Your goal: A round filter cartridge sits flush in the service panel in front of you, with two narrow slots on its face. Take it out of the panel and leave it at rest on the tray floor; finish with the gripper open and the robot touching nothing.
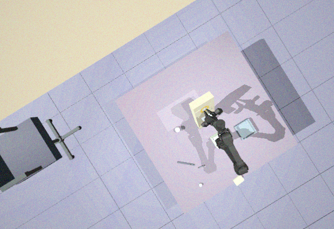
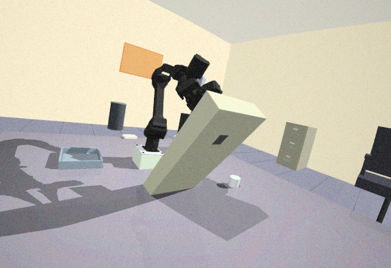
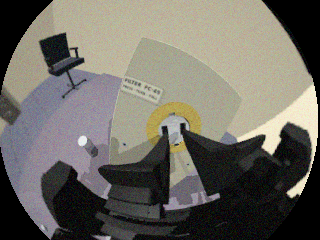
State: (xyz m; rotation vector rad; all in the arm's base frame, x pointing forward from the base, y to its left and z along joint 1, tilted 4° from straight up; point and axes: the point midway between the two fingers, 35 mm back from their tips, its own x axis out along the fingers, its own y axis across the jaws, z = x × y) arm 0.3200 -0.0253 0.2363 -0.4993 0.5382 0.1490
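One slanted, cream-coloured, slab-shaped service panel (image 1: 201, 100) (image 2: 201, 145) (image 3: 175, 70) stands on the pinkish-lilac floor mat (image 1: 151, 108) (image 2: 104, 236) (image 3: 65, 120), and the black jointed robot arm (image 1: 231, 151) (image 2: 159, 101) reaches to its face. Its claw (image 1: 205, 110) (image 3: 175, 134) is narrow, a small gap parting the tips, with nothing gripped. The round, pale grey filter cartridge (image 1: 204, 109) (image 3: 175, 124) sits in the panel inside a yellow ring (image 1: 201, 111) (image 3: 153, 129), the fingertips at its two dark slots.

To do this well, I would keep the fingers square to the tilted face and line each tip up with its slot before pressing straight in; a skewed push could skid across the face. The label suggests a press and turn before the pull, so the wrist should roll about the cartridge's own centre, without prying.

The wrist view shows slots, ring and label, all hidden in the exterior view, which sees the panel's back and a dark square opening there. That view and the top one show the open, pale blue tray (image 1: 245, 129) (image 2: 80, 164), off to the arm's side; the wrist view does not.
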